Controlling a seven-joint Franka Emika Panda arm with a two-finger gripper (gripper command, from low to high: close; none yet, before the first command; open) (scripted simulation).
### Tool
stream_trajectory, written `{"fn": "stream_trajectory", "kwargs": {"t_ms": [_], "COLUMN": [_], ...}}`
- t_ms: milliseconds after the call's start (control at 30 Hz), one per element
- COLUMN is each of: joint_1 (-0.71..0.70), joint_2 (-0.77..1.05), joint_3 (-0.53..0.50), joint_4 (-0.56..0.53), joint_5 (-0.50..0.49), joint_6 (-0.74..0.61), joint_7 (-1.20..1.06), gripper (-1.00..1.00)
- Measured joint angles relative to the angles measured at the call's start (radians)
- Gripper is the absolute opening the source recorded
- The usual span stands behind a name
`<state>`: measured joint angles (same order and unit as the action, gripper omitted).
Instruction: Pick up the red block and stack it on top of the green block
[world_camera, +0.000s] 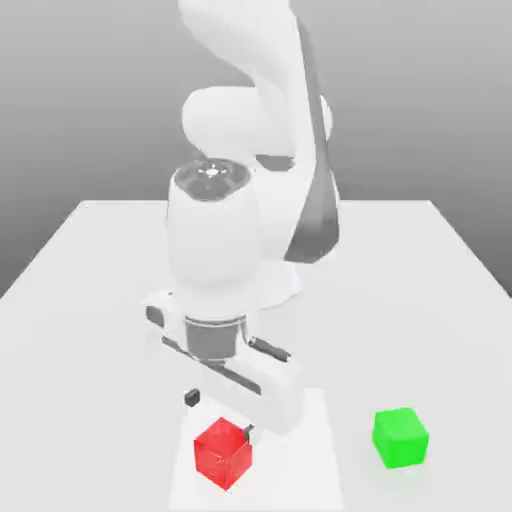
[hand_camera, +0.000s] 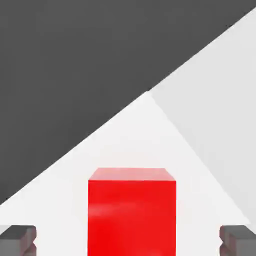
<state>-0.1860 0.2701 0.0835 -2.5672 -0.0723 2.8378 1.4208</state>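
Note:
The red block (world_camera: 222, 452) (hand_camera: 132, 210), a glossy cube, lies on the white table near its front edge. My gripper (world_camera: 219, 415) (hand_camera: 128, 242) hangs just above it, open, with one dark fingertip (hand_camera: 17, 240) on each side of the cube and clear gaps between. Nothing is held. The green block (world_camera: 400, 437), a matte cube of about the same size, rests on the table toward the exterior view's right, well apart from the red one.
The white table (world_camera: 430, 300) stretches back to the arm's own base (world_camera: 285, 285), which stands behind the hand. Beyond the table's edges there is grey background.

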Motion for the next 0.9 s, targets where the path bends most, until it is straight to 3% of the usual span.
{"fn": "stream_trajectory", "kwargs": {"t_ms": [33,67,300,500,900], "joint_1": [0.008,0.013,0.012,-0.004,0.326], "joint_2": [0.036,0.059,0.058,-0.123,-0.218], "joint_3": [-0.009,-0.015,-0.015,0.029,0.198], "joint_4": [0.005,0.008,0.008,-0.019,-0.018], "joint_5": [-0.007,-0.011,-0.013,0.033,0.044], "joint_6": [0.031,0.050,0.050,-0.104,-0.200], "joint_7": [0.006,0.009,0.011,-0.003,0.515], "gripper": [0.00,-1.00,-1.00,-1.00,-1.00]}}
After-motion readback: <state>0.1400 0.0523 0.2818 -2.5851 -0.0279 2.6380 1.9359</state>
